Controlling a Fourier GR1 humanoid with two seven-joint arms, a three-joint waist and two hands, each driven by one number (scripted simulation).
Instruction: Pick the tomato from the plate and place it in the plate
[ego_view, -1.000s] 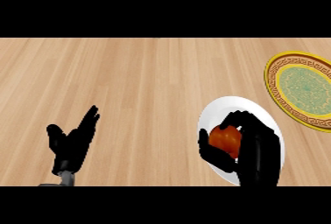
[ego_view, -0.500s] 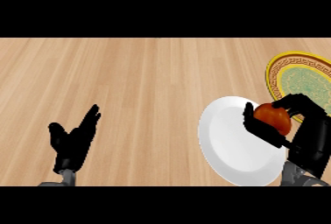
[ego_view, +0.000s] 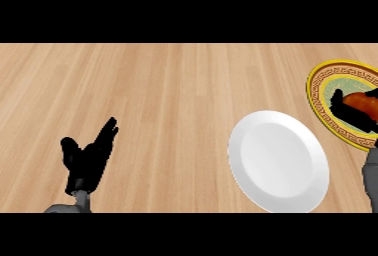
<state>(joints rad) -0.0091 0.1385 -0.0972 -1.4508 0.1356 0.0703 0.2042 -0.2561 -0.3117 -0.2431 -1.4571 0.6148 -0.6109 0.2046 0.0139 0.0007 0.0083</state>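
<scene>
My right hand (ego_view: 353, 115) is at the view's right edge, curled round the red tomato (ego_view: 364, 101), and partly cut off by the frame. It holds the tomato over the yellow-rimmed plate with a green centre (ego_view: 328, 82). The white plate (ego_view: 277, 160) lies bare to the lower left of that hand. My left hand (ego_view: 88, 161) rests open at the lower left, fingers up, far from both plates.
The wooden counter (ego_view: 162, 95) stretches wide between the left hand and the plates.
My right hand has carried the tomato up and to the right, off the white plate and over the yellow-rimmed plate. The left hand has stayed put.
</scene>
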